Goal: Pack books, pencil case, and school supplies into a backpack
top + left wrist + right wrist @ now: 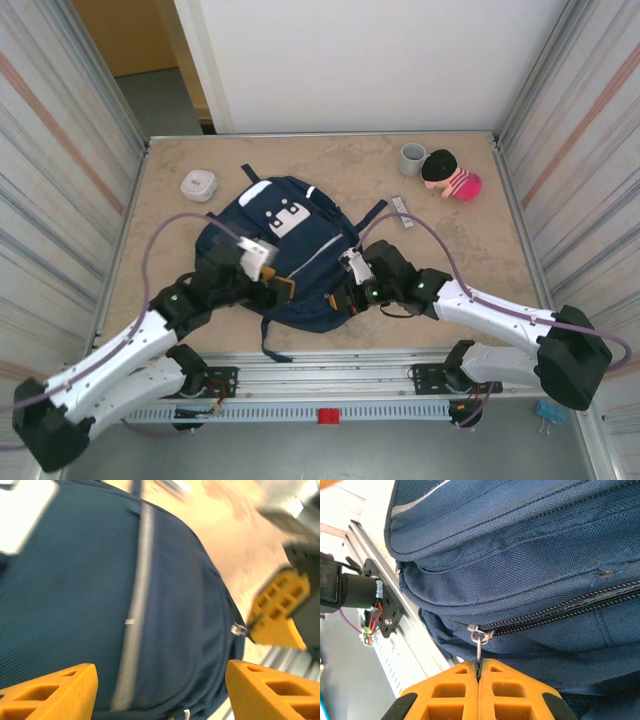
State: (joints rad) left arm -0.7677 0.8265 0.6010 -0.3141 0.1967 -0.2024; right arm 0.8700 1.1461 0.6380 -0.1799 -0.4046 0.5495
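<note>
In the view from above we see a large navy blue fabric backpack [290, 255] lying flat in the middle of the beige stone-patterned desk [480, 270], with its white patches [285, 217] turned up and its lower end close to the near edge. The left gripper [278, 285] stands over the near left part of the backpack, and the right gripper [336, 298] is at its near right side. In the left wrist view the left gripper [160, 690] is spread wide: its two orange fingers [55, 692] stand far apart at the bottom corners, and between them we see the blue fabric with a thin pale stripe [135, 630]; nothing is held there. In the right wrist view the right gripper [479, 680] is pressed together, and its orange fingertips pinch the small metal zipper pull [480, 642] that hangs from the dark zipper [560, 612] on the side of the backpack. The zipper teeth stand apart along the part that we can see. On the far side of the desk, apart from the backpack, there is a rounded white box [198, 185] on the left, a grey cup [412, 158] and a small plush doll with black hair and pink stripes [450, 177] on the right, and a narrow grey-white bar [403, 212] lying just beside the far right corner of the backpack.
</note>
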